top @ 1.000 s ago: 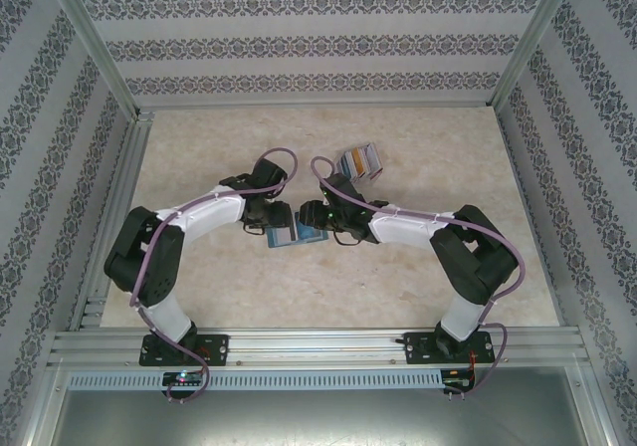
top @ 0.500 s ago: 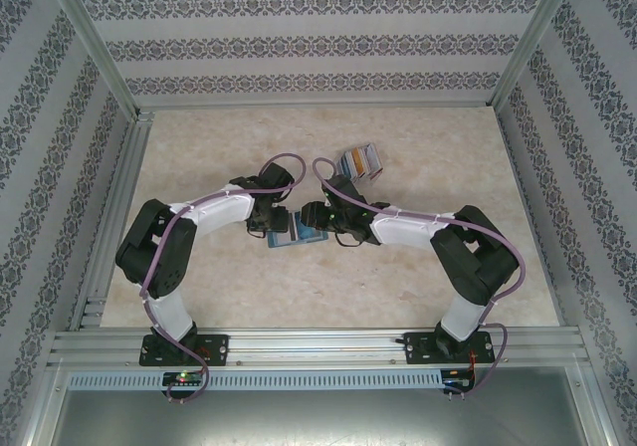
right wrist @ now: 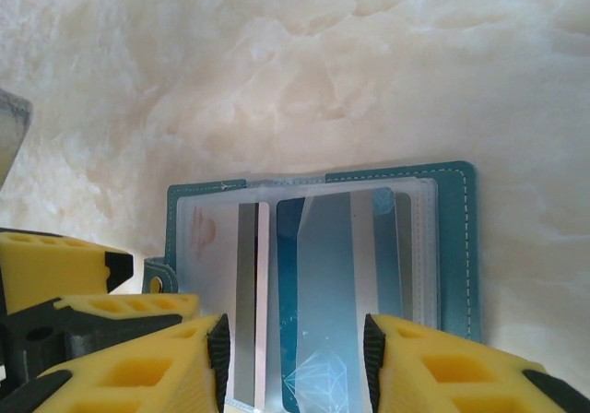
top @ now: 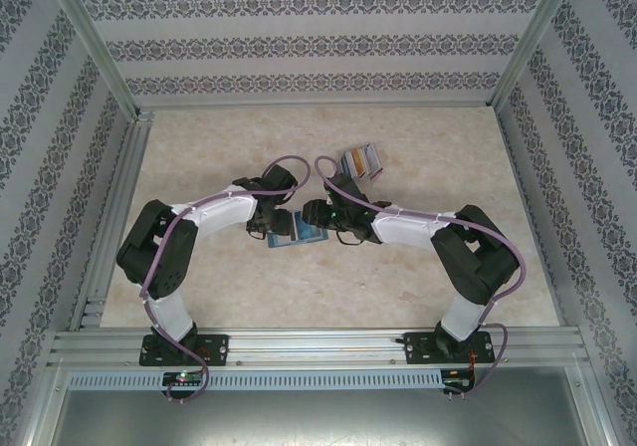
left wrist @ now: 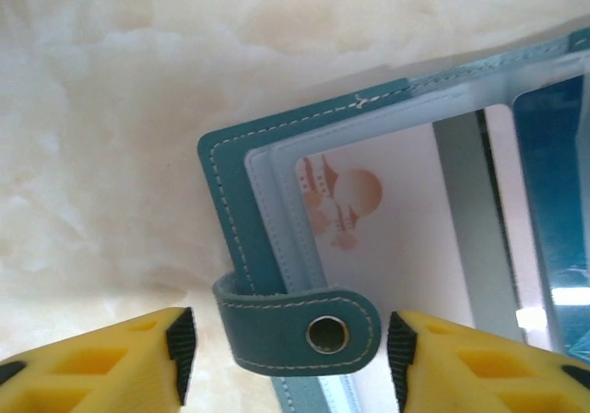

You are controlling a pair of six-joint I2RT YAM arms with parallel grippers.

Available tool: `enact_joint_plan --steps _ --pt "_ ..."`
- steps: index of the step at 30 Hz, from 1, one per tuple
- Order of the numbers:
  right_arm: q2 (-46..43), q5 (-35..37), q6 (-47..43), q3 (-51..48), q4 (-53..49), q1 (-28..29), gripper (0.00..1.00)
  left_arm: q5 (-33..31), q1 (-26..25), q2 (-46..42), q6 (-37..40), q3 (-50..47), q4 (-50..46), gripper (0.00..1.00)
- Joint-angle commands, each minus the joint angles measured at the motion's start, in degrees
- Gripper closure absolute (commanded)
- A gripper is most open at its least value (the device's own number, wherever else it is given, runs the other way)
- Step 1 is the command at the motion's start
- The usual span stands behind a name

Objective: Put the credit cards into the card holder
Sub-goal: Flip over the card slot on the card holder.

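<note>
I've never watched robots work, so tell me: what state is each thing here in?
Teal folding card holder: lying open.
Its snap strap: unfastened.
White orange-printed card: sleeved.
Fanned plastic credit cards: loose, outside the holder.
Left gripper: open, astride the strap.
Right gripper: jaws apart astride a shiny blue card, grip unclear.

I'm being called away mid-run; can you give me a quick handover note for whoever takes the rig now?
Left pincer: open, astride the card holder's snap tab.
Right pincer: jaws either side of a blue card over the sleeves; grip unclear.
Holder lies open mid-table.
Done: an orange-printed card sits sleeved.
Left: fanned credit cards beyond the holder.
</note>
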Motion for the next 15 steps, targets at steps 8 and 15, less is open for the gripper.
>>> enact_joint_plan --steps 8,15 --pt "-1.46 -0.80 0.52 -0.98 1.06 -0.66 0.54 -2.91 -0.56 -0.50 0.70 1.95 -2.38 0.84" --pt "1.63 -1.35 -5.93 6.35 -7.69 2.18 0.54 -0.29 0.06 -5.77 -1.10 1.50 -0.07 1.00"
